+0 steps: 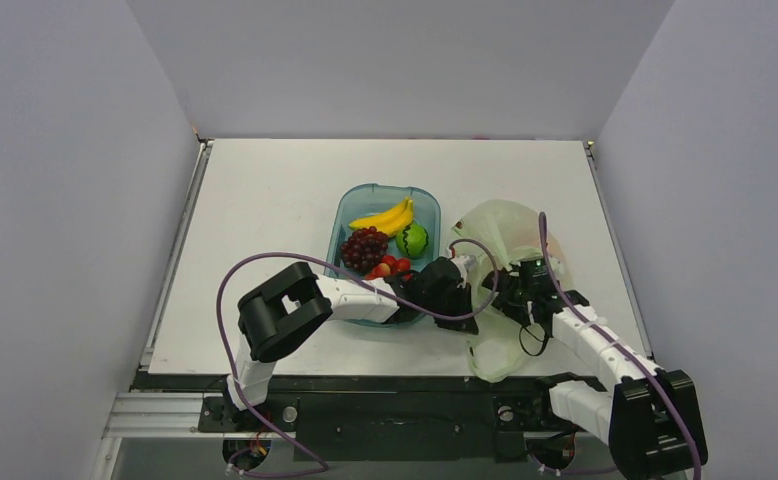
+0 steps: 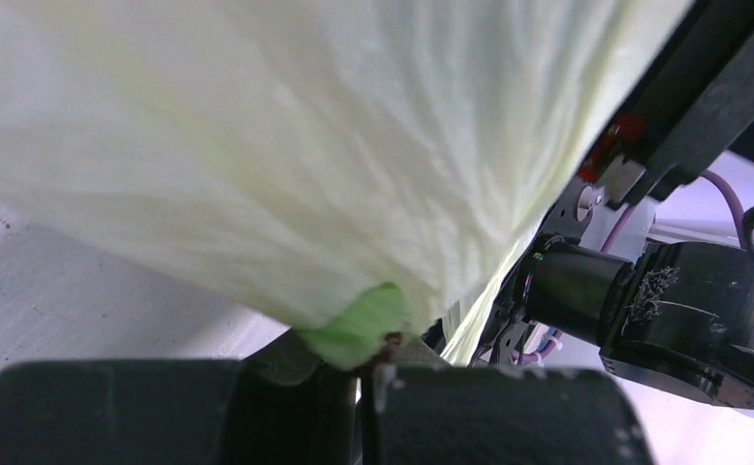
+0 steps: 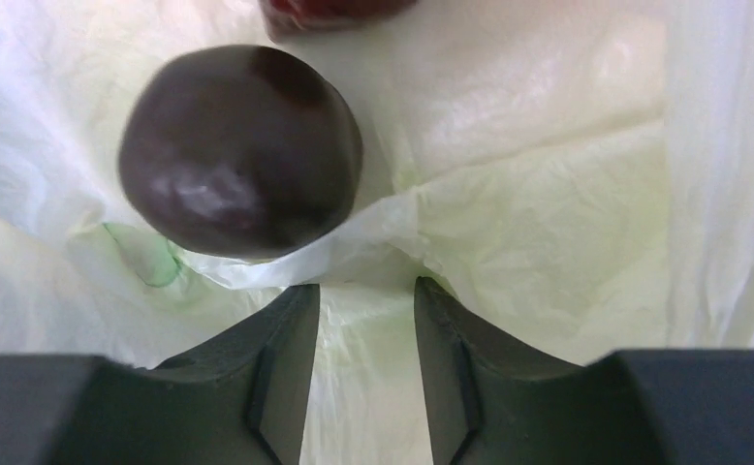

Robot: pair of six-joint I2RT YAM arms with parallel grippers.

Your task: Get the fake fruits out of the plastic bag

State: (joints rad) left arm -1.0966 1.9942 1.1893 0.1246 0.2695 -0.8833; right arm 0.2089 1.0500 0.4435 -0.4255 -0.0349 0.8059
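1. From above, the plastic bag [image 1: 505,225] is seen just beside the tray [image 1: 350,205], near the right edge of the tabletop [image 1: 265,200].
2. Left wrist: a fold of the bag is pinched tight by the left hand [image 2: 363,373].
3. Right wrist: the right hand [image 3: 365,291] is seen inside the bag with its fingers apart, and a dark plum [image 3: 240,150] lies just beyond them.

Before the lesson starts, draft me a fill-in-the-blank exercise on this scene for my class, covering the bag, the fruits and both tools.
1. The left tool is ____ on a fold of the plastic bag.
2. The dark plum lies ____ the plastic bag, just ahead of the open right tool.
3. The banana bunch lies in the teal ____.

Missing words: shut; inside; tray.
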